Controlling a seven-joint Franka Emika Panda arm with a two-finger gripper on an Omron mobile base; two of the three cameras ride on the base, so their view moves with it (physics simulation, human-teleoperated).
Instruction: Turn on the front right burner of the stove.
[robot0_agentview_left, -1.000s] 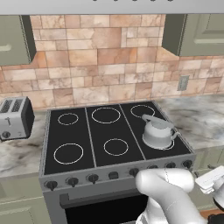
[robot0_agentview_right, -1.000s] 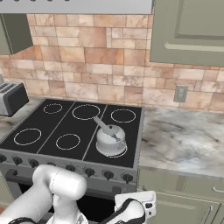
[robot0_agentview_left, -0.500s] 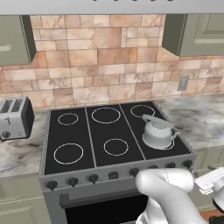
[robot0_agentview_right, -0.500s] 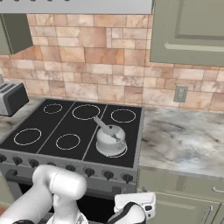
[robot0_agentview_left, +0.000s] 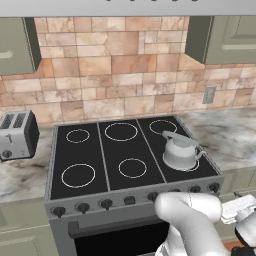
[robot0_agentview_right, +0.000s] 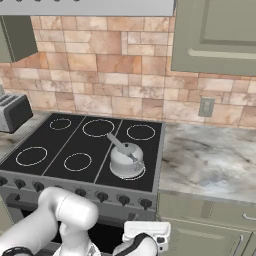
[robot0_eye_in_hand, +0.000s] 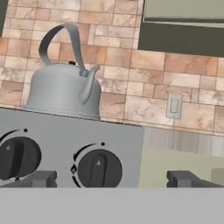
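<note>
Against a tan tiled wall the stove (robot0_agentview_left: 130, 165) carries a kettle (robot0_agentview_left: 180, 151) on its front right burner (robot0_agentview_left: 192, 165), and the released pincer (robot0_eye_in_hand: 111, 178), facing two adjacent knobs (robot0_eye_in_hand: 98, 168), risks turning the wrong one

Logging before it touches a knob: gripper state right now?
Gripper: open, holding nothing, fingertips spread wide before the stove knobs.

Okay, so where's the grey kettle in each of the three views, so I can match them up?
Left base view: kettle at the stove's front right, right of centre.
Right base view: kettle near the picture's middle, same front right spot.
Hand view: kettle upper left, above two knobs.
Shared landmark: the wall outlet on the brick backsplash.
</note>
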